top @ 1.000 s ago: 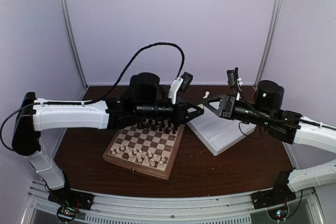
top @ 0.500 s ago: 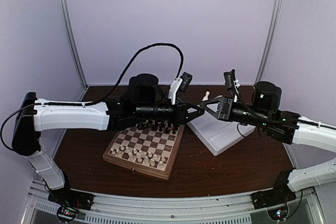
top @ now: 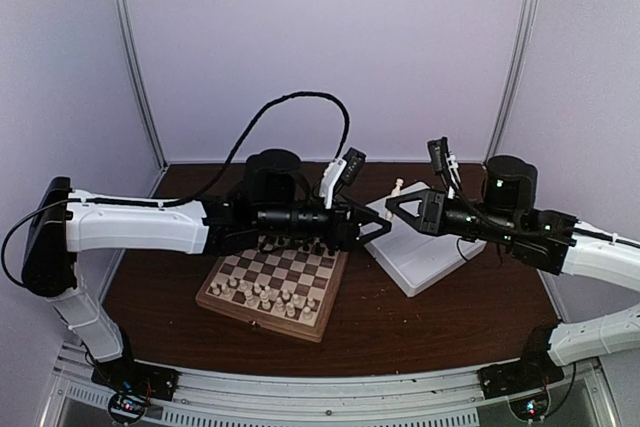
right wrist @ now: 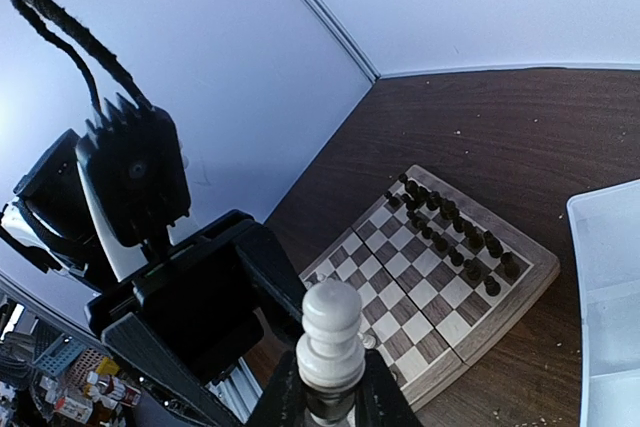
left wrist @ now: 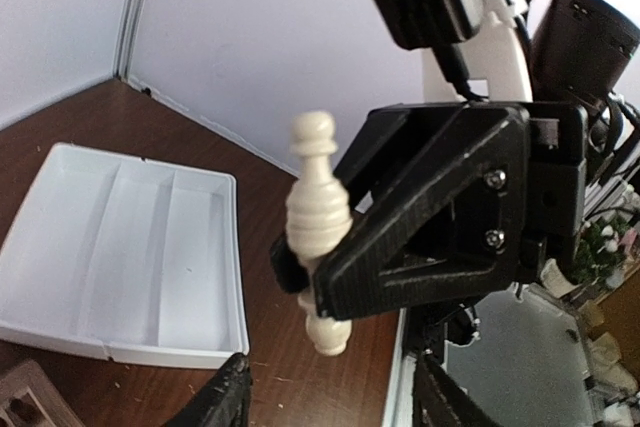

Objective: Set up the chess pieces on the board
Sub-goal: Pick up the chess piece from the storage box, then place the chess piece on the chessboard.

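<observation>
Left fingers now apart, off cream piece; right fingers tight around it.

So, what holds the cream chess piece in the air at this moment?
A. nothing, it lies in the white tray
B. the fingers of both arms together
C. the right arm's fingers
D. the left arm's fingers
C: the right arm's fingers are clamped on the cream chess piece, while the left arm's fingers stand apart and do not touch it.
</observation>
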